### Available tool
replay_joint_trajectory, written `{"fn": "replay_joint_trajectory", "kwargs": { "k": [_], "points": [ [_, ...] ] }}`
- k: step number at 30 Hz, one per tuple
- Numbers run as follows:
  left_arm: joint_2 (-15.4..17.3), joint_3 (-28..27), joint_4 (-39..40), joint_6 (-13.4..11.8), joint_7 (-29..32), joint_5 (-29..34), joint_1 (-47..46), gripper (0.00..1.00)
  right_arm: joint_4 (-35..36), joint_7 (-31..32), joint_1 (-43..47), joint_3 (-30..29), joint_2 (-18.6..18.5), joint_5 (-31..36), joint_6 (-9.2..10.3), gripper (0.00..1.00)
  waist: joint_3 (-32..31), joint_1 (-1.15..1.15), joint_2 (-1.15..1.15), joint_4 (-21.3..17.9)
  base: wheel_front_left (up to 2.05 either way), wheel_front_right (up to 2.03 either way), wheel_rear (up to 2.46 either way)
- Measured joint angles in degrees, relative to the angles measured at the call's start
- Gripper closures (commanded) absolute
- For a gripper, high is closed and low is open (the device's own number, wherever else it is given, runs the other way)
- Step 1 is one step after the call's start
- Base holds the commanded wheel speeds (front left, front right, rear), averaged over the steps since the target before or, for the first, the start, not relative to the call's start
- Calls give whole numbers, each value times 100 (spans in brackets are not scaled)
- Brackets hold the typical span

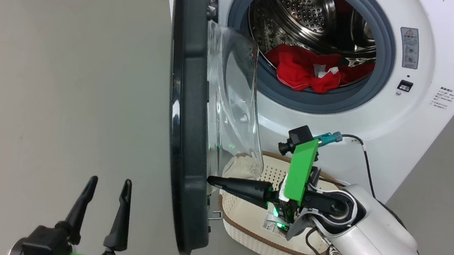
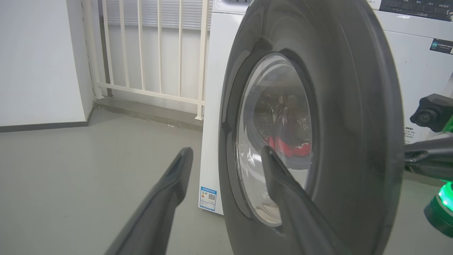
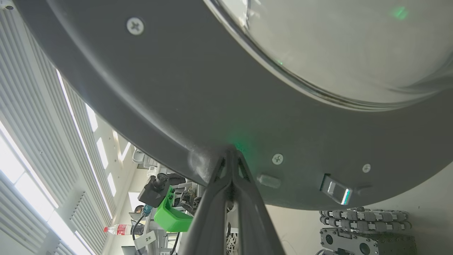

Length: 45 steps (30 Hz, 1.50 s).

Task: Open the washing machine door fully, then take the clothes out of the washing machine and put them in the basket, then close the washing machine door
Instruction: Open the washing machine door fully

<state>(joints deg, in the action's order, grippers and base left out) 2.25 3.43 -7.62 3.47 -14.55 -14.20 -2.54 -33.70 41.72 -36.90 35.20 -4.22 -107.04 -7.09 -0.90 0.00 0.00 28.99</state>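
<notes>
Head view, door-opening step: right gripper [image 1: 215, 182], fingers pinched together, sets its tip against the inner face of the half-swung door [image 1: 184, 140] beside the basket [image 1: 242, 231], left gripper [image 1: 109, 183] spread and idle outside, clothes [image 1: 299, 70] in the drum [image 1: 305, 10]; next move likely a further outward push.

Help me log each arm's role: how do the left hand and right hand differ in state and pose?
The left hand is open, fingers spread; the right hand is shut, fingers together. The left hand hangs clear of the washing machine door, on its outer side; the right hand's tips touch its inner rim. Left points up the head view; right points sideways. Both have long dark fingers and hold nothing.
</notes>
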Motion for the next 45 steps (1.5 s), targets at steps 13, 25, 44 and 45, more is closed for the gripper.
{"fn": "replay_joint_trajectory", "kwargs": {
  "k": [13, 25, 44, 45],
  "points": [
    [0, -22, 169, -146, 0, -103, 23, 0, -87, -186, -344, 547, -5, -323, 0, 100, 122, 0, 0, 107, 0, 0, 0],
    [0, 51, 122, -192, 0, -163, 25, 0, -334, -397, -448, 723, 36, -421, 0, 95, 110, 0, 0, 70, 0, 0, 0],
    [1, 29, -253, -41, 0, -91, 25, 0, 249, -3083, 185, 976, -758, 2674, 0, 0, -80, 0, 0, -89, 0, 0, 0],
    [1, 27, -265, -41, 0, -89, 25, 0, 250, -3262, 205, 1055, -805, 2825, -1, 0, -94, 0, 0, -95, 0, 0, 0]
  ]
}}
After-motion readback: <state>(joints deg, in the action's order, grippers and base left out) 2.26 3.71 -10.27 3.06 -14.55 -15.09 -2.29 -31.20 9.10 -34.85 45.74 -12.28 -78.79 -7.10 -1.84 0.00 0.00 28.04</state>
